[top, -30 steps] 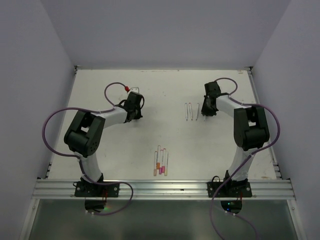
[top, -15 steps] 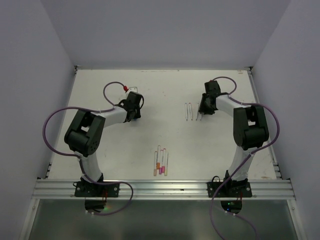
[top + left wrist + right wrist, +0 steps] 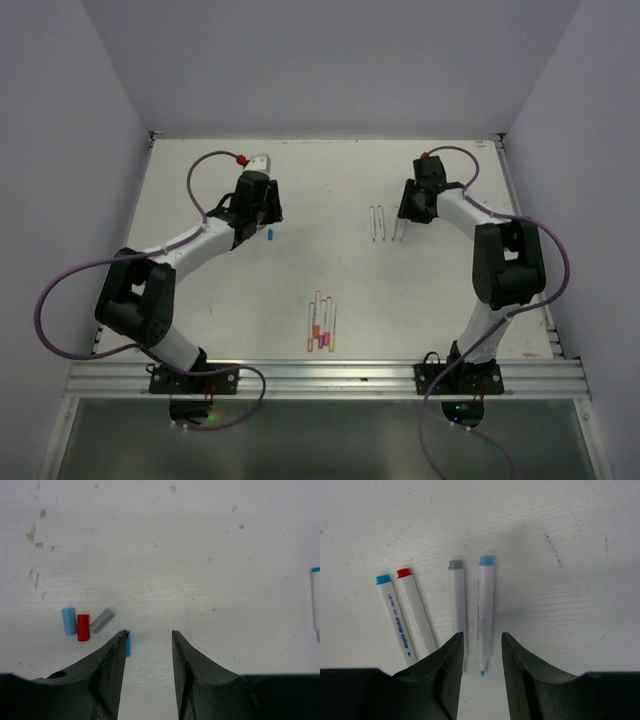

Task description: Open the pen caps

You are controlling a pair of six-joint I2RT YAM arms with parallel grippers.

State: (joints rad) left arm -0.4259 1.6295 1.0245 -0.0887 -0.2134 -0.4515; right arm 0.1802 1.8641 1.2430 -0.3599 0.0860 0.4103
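Far L: left gripper (image 3: 149,633), jaws apart, nothing between; blue cap (image 3: 128,645) by one finger, three loose caps (image 3: 83,625) just beside. Centre, near edge: cluster of pens (image 3: 321,322). R: right gripper (image 3: 482,635), jaws apart, over tip of uncapped pen (image 3: 486,605); three more pens (image 3: 415,615) alongside.

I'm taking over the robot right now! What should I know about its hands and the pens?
Left gripper: open, empty, over four loose caps on the table's far left.
Right gripper: open, gripping nothing, over four pens lying side by side at far right.
Done: four caps are off; one pen's blue tip shows.
Left: the near cluster of pens by the front edge looks capped; open those next.
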